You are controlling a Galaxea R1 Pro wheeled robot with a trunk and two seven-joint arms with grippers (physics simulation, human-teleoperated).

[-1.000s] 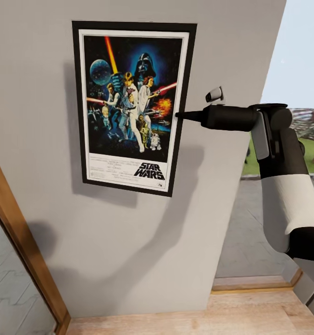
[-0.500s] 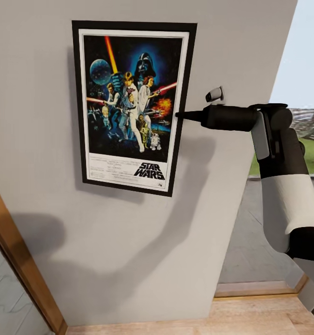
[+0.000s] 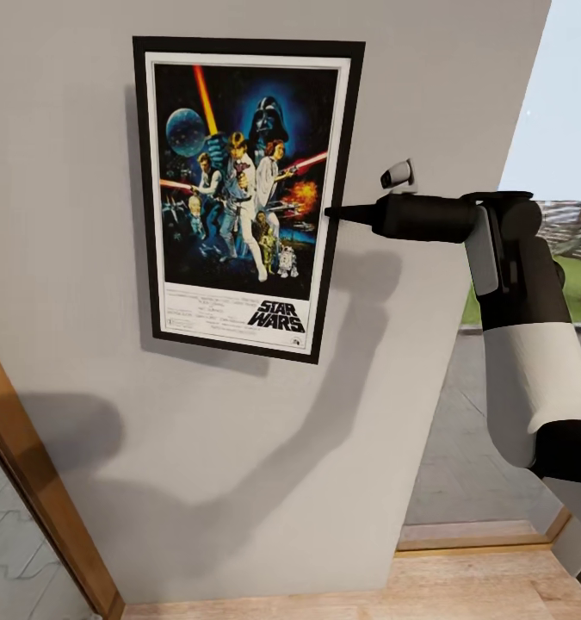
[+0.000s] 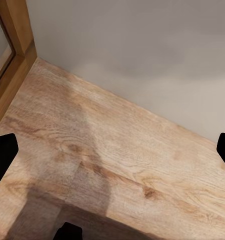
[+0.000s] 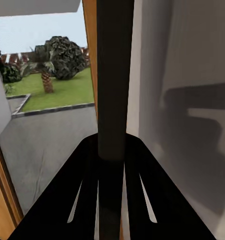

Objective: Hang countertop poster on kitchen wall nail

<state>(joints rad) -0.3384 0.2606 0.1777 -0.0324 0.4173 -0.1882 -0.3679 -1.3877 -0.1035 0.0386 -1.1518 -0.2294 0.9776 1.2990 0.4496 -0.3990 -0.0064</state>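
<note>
The black-framed poster (image 3: 238,189) with "STAR WARS" lettering is held upright in the air in front of the grey wall (image 3: 238,448) in the head view. My right gripper (image 3: 331,212) reaches in from the right and is shut on the poster's right edge at mid height. In the right wrist view that edge is a dark upright bar (image 5: 112,75) running between the gripper's (image 5: 112,145) fingers. My left gripper (image 4: 112,150) is open and holds nothing, its fingers (image 4: 3,155) far apart above wooden floor (image 4: 117,165). The kitchen countertop is out of view.
A wooden door frame (image 3: 32,482) with glass runs up the lower left. The wall ends at the right, where an opening (image 3: 531,344) looks onto pavement, grass and trees. Wooden floor (image 3: 411,585) lies at the wall's foot.
The view has shifted: the wall's right edge now sits further right and the door frame lower left. Poster and right gripper keep their place together; the grip is unchanged.
</note>
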